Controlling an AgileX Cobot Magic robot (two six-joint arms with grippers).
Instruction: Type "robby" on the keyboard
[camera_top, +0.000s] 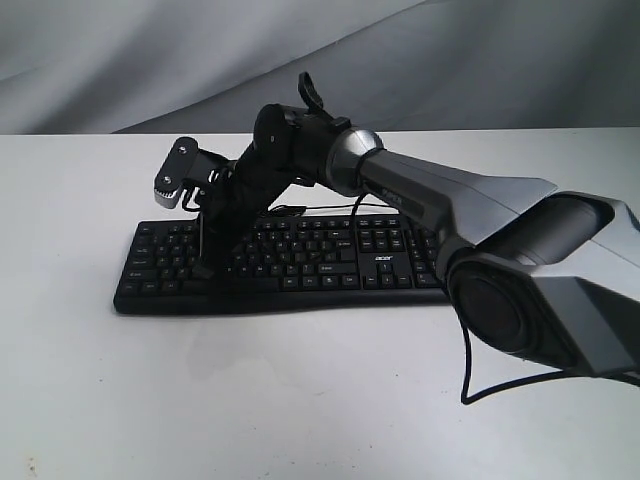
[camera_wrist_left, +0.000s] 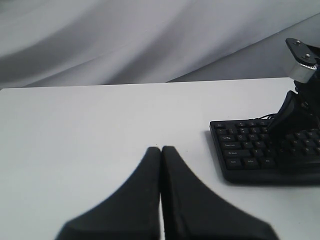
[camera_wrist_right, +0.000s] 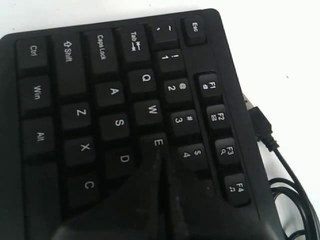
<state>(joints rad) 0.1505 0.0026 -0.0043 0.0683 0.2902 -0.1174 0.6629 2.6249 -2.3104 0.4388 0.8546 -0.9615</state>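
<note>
The black keyboard (camera_top: 330, 262) lies across the white table, and its left end (camera_wrist_left: 245, 150) shows in the left wrist view. My right gripper (camera_top: 203, 266) reaches over from the right and stands on the keyboard's left letter block. It is shut, and its tips (camera_wrist_right: 162, 151) rest just past the E key (camera_wrist_right: 157, 142), hiding the key beneath them. My left gripper (camera_wrist_left: 161, 149) is shut and empty, raised over the bare table to the left of the keyboard. It does not appear in the exterior view.
The white table (camera_top: 300, 400) stretches in front of the keyboard, with a grey cloth backdrop (camera_top: 150, 60) behind it. The keyboard's thin black cable (camera_wrist_right: 282, 165) runs off its far edge. A dark cable (camera_top: 467, 370) hangs from the right arm.
</note>
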